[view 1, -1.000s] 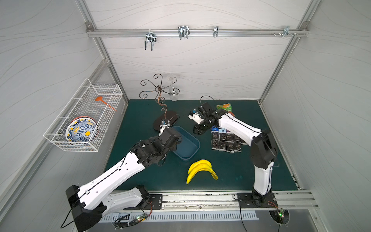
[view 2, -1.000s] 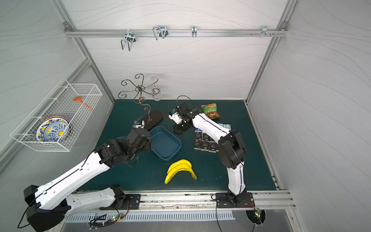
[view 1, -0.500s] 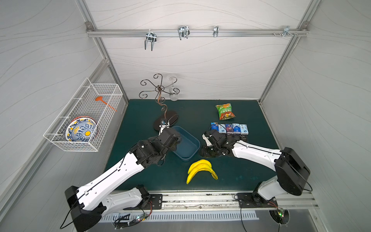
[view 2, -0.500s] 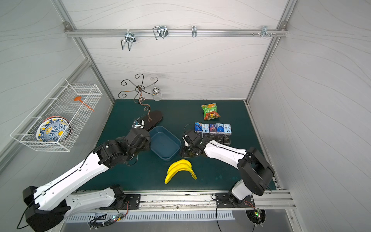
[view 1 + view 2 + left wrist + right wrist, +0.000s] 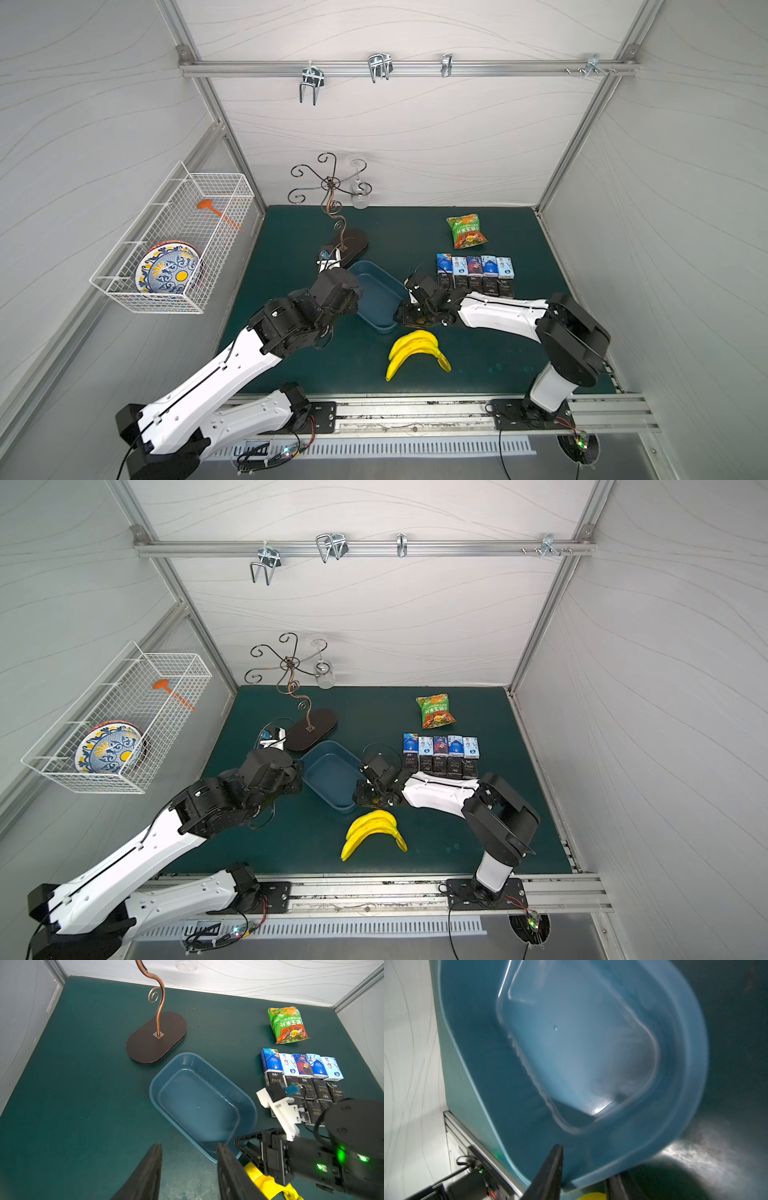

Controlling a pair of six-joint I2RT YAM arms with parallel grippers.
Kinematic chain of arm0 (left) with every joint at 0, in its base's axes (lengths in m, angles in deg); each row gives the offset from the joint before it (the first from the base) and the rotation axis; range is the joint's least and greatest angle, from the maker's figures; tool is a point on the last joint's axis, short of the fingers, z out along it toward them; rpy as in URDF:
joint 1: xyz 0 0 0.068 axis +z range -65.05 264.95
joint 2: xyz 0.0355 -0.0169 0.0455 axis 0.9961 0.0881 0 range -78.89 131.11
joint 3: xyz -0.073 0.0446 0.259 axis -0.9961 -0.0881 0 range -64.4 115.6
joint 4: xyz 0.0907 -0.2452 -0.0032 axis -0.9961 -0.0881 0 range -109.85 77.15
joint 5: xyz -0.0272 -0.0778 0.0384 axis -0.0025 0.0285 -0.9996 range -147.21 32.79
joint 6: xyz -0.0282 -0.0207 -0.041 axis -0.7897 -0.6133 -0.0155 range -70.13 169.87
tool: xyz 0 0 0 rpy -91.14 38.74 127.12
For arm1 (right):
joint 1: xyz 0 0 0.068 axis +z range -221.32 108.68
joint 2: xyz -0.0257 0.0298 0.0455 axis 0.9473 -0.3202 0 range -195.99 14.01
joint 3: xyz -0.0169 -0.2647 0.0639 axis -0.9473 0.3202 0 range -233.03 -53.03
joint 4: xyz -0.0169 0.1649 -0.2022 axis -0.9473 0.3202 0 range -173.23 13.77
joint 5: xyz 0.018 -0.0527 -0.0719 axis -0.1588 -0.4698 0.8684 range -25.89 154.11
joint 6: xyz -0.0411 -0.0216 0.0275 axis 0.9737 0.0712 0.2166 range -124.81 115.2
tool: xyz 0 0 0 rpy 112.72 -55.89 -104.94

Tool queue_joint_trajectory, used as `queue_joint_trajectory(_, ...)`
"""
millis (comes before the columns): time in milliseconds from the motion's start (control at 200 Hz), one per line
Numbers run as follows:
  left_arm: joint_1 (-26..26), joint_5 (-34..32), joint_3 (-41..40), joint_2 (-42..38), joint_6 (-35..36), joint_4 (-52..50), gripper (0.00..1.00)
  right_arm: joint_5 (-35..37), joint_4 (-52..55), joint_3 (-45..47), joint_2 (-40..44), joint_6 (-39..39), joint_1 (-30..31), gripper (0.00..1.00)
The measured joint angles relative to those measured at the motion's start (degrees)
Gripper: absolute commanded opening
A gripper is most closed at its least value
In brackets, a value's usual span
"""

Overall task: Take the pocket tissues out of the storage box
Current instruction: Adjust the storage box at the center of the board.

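A bunch of bananas point(image 5: 415, 349) is seen nearest the worktop's front edge, about midway along it. Just beyond it, the storage box point(image 5: 376, 293) lies askew in the middle of the worktop, and nothing is seen inside it. The right gripper point(image 5: 585, 1163) is set at the box's near corner, just beside the bananas, with one finger inside the rim and the other outside. Whether the rim is actually pinched cannot be told, as the wrist view is blurred. The left gripper point(image 5: 188, 1147) is held over the bare worktop at the box's left side, its jaws parted with nothing between them. The pocket tissues point(image 5: 476, 274) are laid on the worktop to the right of the box, apart from it, in tidy rows. Five blue and white packs are farthest and black packs nearer, some hidden by the right arm. Farther on, a green snack bag point(image 5: 466, 230) lies toward the far right corner. A scrolled metal stand point(image 5: 349, 247) with a glass point(image 5: 359, 198) hung on it is placed left of centre, just beyond the box.
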Motion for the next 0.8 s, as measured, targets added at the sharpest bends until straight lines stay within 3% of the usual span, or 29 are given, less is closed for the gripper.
queue_joint_trajectory(320,0.0,-1.3,0.0,-1.5,0.2,-1.7,0.48,-0.3,6.1,-6.1,-2.8,7.7,-6.5,0.14)
queue_joint_trajectory(595,0.0,-1.6,0.0,-0.3,0.2,-1.8,0.48,1.4,16.1,-17.4,-8.5,26.0,-10.0,0.11)
queue_joint_trajectory(800,0.0,-1.7,0.0,2.3,0.5,-1.7,0.48,1.6,23.2,-30.3,-18.0,41.1,-13.6,0.10)
